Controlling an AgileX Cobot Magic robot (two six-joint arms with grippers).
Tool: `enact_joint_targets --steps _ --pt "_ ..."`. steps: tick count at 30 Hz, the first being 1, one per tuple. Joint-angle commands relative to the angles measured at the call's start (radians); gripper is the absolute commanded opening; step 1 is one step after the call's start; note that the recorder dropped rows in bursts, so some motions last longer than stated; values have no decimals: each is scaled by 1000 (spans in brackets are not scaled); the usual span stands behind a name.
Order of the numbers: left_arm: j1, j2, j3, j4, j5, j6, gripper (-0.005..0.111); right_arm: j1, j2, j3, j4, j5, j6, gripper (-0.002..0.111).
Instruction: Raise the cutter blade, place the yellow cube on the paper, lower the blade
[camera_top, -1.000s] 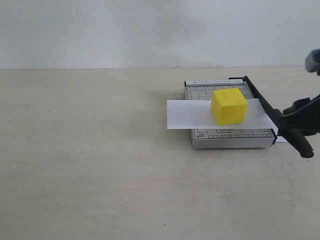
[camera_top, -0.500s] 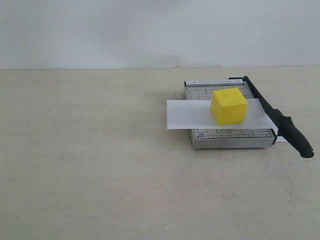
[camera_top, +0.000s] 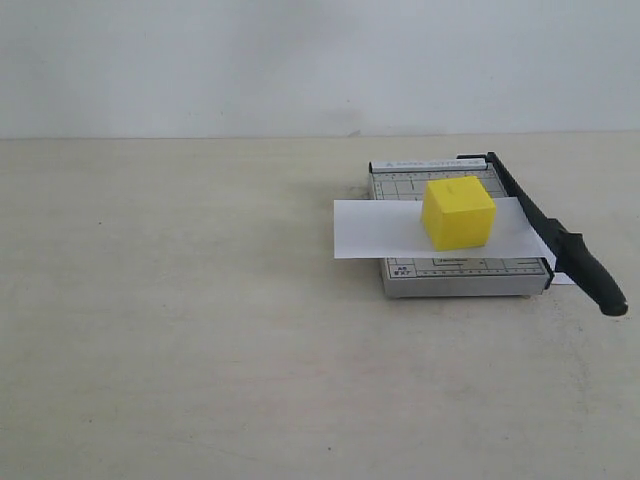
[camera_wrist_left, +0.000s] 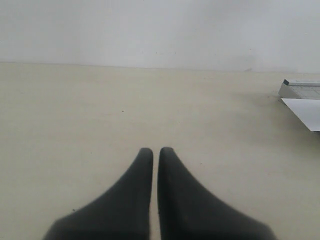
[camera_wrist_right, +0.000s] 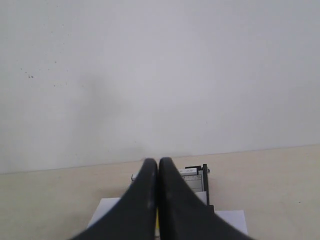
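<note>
— Where's the yellow cube (camera_top: 458, 212)?
— On the paper (camera_top: 380, 228), across the trimmer base (camera_top: 460, 283). The cutter blade (camera_top: 545, 230) seems down along its edge, nearer the right arm. Both jaws pressed together, empty.

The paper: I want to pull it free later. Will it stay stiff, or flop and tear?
Probably floppy: the paper is a thin sheet overhanging the trimmer. Likely to snag or tear, pinned under the cube and the lowered blade.

Yellow cube (camera_top: 458, 212) on paper (camera_top: 375, 228), blade (camera_top: 560, 240) lowered
Cube sits right of centre; the black blade lies flat across the white strip's right end.
</note>
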Motion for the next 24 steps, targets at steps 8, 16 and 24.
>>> enact_joint_targets --steps 8,16,24 --pt "4 -4 4 5 0 1 4 0 -6 2 0 -9 1 0" --pt "4 -4 4 5 0 1 4 0 -6 2 0 -2 3 0" --pt "4 -4 4 5 0 1 4 0 -6 115 12 -40 -33 0"
